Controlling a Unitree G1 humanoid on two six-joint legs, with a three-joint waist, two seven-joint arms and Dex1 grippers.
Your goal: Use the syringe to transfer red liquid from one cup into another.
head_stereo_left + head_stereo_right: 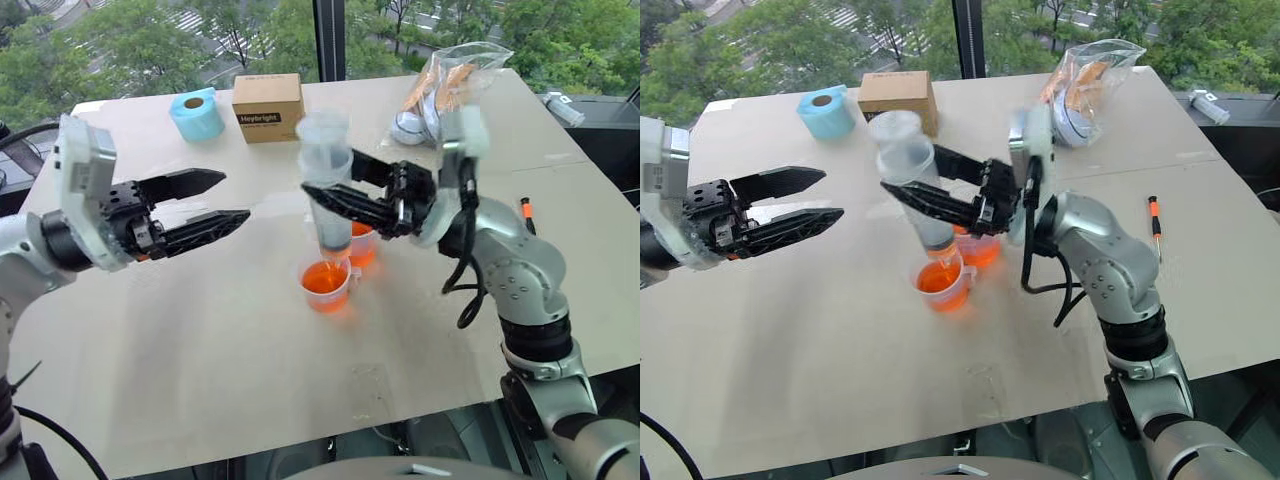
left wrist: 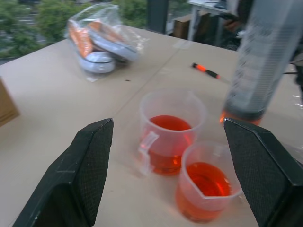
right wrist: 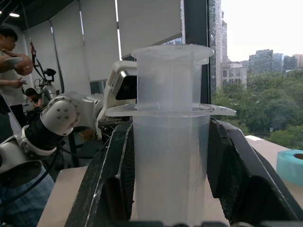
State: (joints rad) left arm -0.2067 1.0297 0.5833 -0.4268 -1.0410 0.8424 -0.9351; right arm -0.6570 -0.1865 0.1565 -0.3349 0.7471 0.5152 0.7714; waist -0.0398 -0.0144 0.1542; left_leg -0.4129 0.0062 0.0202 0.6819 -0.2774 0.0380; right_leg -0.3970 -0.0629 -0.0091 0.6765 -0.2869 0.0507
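**Syringe held upright over the two cups**

The right end effector [image 1: 335,182] reaches in from the right of the left eye view and pinches the syringe [image 1: 326,180] between its two black fingers, just below the flange. The syringe stands nearly upright at the centre of the frame, its plunger raised above the barrel and its lower end showing an orange tint. Its tip hangs just above the cups.

The two cups sit touching each other on the counter [image 1: 200,340], slightly below the centre of the picture. The nearer cup with the handle [image 1: 326,284] holds red liquid [image 1: 323,278]; the taller cup [image 1: 361,243] behind it, partly hidden by the syringe, also holds red liquid.

The left end effector [image 1: 215,201] hovers at the left of the frame with its fingers spread wide and nothing between them, pointing toward the cups but well apart from them.

Along the top of the frame lie a blue tape roll [image 1: 197,114], a cardboard box [image 1: 268,106] and a clear plastic bag [image 1: 448,85]. An orange-and-black screwdriver [image 1: 527,214] lies at the right edge. In the right wrist view a person [image 3: 13,61] stands at the far left.
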